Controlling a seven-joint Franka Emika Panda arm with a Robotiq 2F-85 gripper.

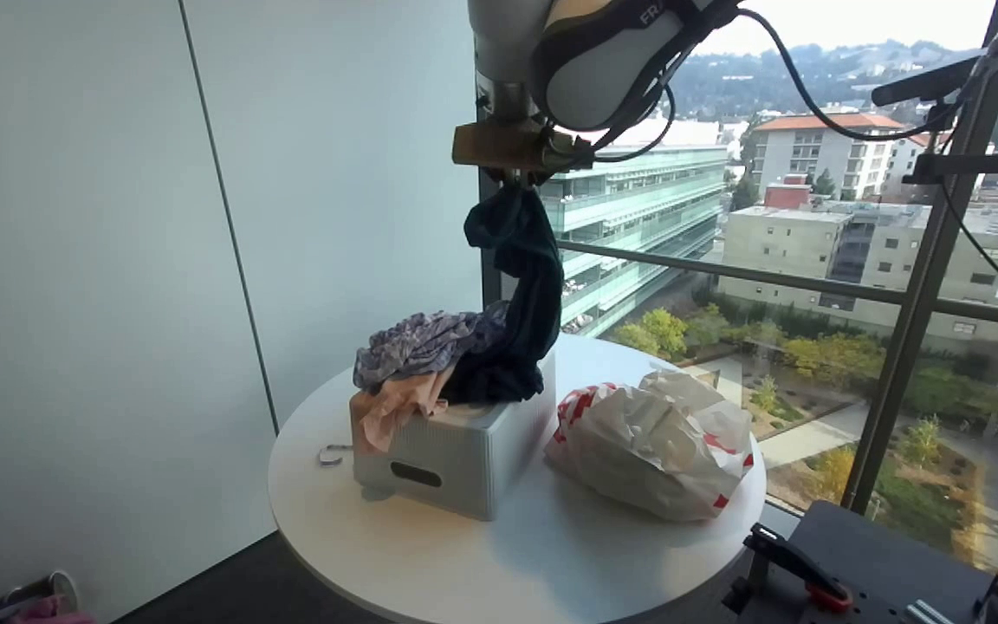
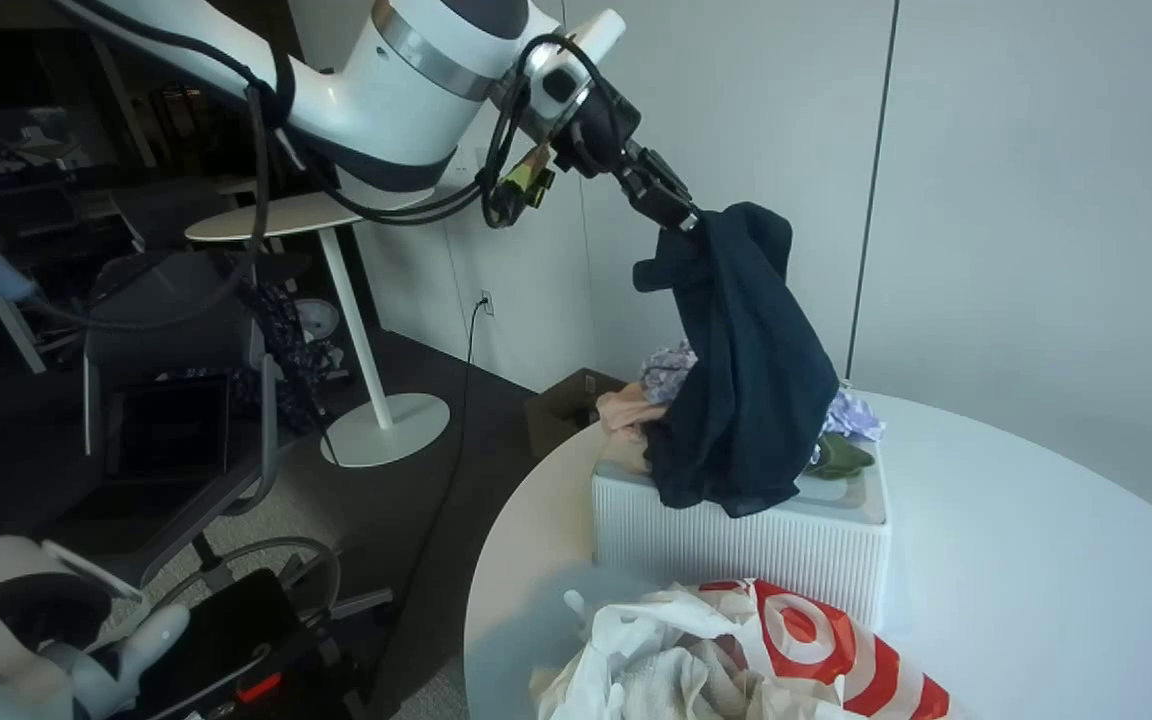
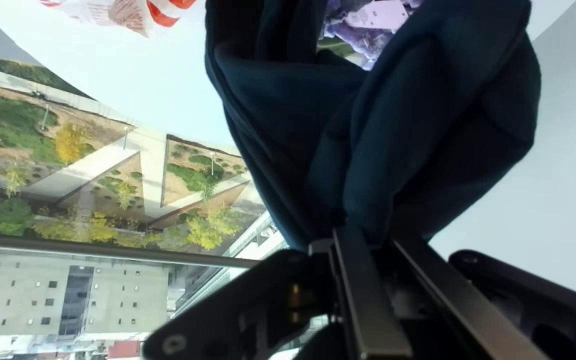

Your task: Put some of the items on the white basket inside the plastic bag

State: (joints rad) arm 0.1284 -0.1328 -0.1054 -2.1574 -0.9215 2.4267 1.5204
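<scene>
the jaws pinch a dark cloth [image 2: 751,370] near its top; it hangs below them, its lower folds apparently on the white basket [image 1: 460,464]. probably light, limp and prone to trailing, it suits a hold on gathered fabric. the arm [image 2: 386,110] extends high, angling down to the jaws.

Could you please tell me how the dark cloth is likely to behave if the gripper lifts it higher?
The dark cloth is probably floppy, as it hangs in soft folds from the gripper. Its lower end, bunched at the top of the white basket, may drag the patterned cloth nearby.
</scene>
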